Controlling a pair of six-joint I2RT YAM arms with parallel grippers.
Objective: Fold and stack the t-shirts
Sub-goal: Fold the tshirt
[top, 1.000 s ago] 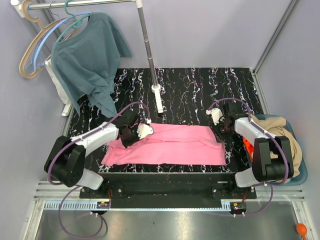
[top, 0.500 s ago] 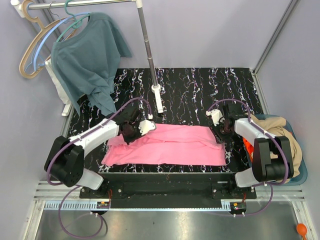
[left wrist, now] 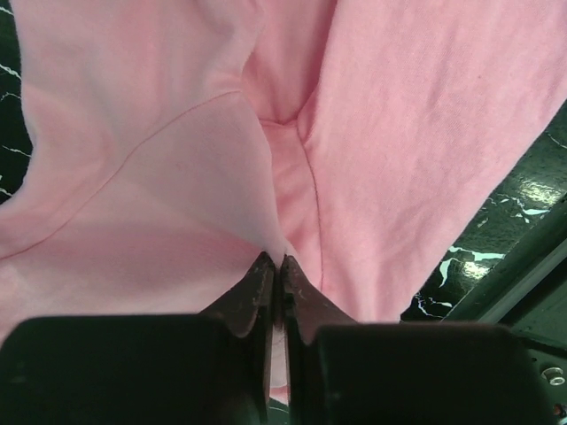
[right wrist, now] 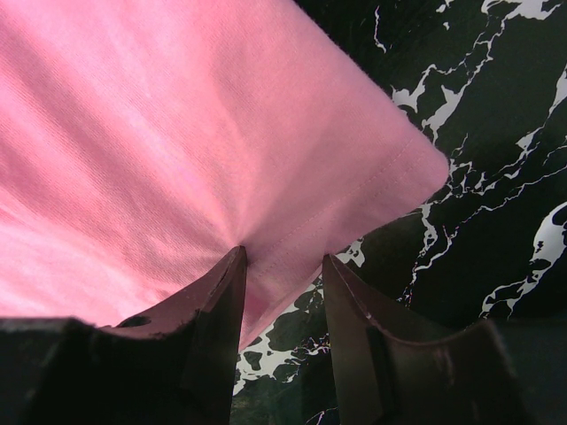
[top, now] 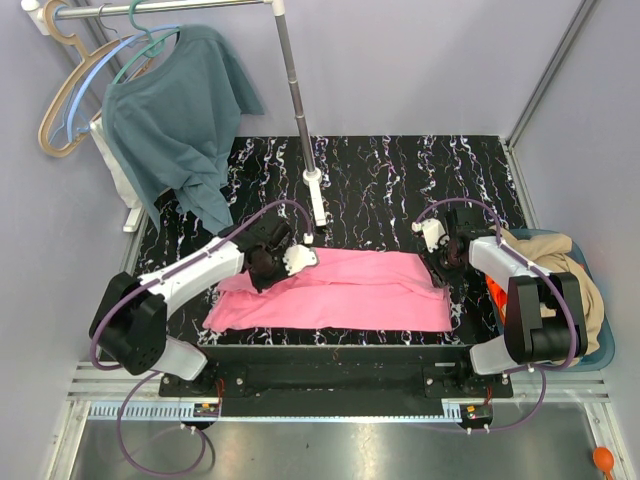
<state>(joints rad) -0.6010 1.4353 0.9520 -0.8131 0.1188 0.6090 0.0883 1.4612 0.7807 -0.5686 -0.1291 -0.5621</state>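
**Pink tee pinched on the left, loose on the right**

The pink tee [top: 335,290] lies spread flat across the near half of the surface [top: 400,180], toward 6 o'clock in the top view. It forms a long band running from 9 to 3 o'clock, with a lengthwise fold along its middle.

My left claw [left wrist: 275,264] sits at the tee's 10 o'clock corner. It is clenched on a ridge of pink cloth, the two tips pressed almost together with the fabric drawn up between them. Creases fan out from that pinch across the tee.

My right claw [right wrist: 283,258] is at the tee's 2 o'clock corner and is released. Its tips stand apart over the hemmed corner, and the black marbled surface shows in the gap. One finger [right wrist: 221,301] touches the cloth, and small wrinkles gather at its tip. I cannot tell whether the other finger touches the cloth or the bare surface.

Off the surface at 3 o'clock stands a bin [top: 605,352]. The tan tee [top: 565,262] is heaped in it, and a bit of the orange tee [top: 495,293] shows at its inner side, just beside my right arm.

At 10 o'clock a teal shirt [top: 175,120] hangs from a rack [top: 295,100], whose pole stands on the surface at 12 o'clock from the pink tee. The hem of the teal shirt reaches down to the surface's far left corner.
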